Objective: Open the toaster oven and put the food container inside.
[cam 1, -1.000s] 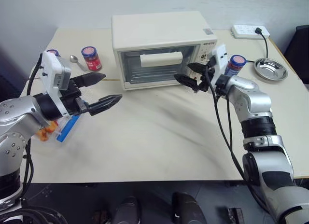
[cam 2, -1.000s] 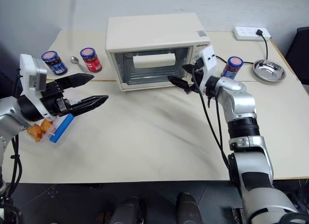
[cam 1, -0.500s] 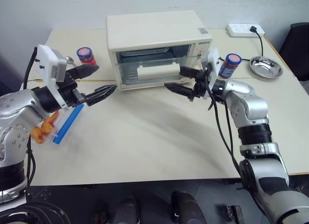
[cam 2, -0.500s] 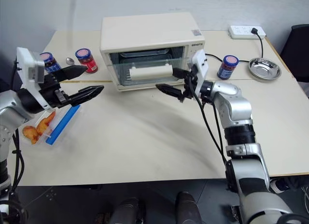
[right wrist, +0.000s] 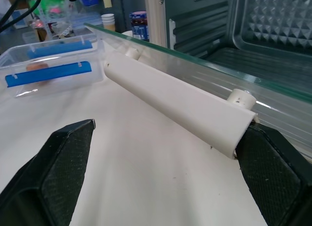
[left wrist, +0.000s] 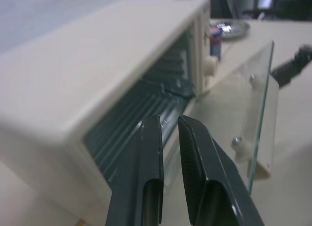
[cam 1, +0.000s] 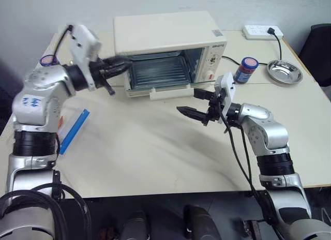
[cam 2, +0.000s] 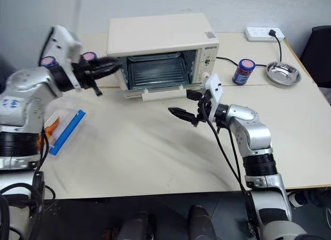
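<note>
The cream-white toaster oven [cam 1: 165, 33] stands at the back of the table. Its glass door [left wrist: 253, 114] is only partly open, and the white bar handle [right wrist: 175, 102] faces the front. My left gripper [cam 1: 123, 62] is raised to the oven's upper left front corner. It is shut, with only a thin slit between its fingers [left wrist: 146, 153] and nothing in them. My right gripper [cam 1: 195, 105] is open, with one finger against the right end of the handle. The food container [cam 1: 72, 129], clear with blue clips, lies on the table at the left, partly behind my left arm.
A blue-lidded jar [cam 1: 246, 69], a steel bowl [cam 1: 285, 73] and a power strip [cam 1: 262, 31] sit to the right of the oven. Two more small jars [cam 2: 89, 56] stand left of it behind my left arm. Bare tabletop [cam 1: 155, 141] lies in front of the door.
The oven door has swung down to partly open. My right gripper drew back and down with the handle, one finger still at its end. My left gripper rose to the oven's left corner and its fingers closed.
</note>
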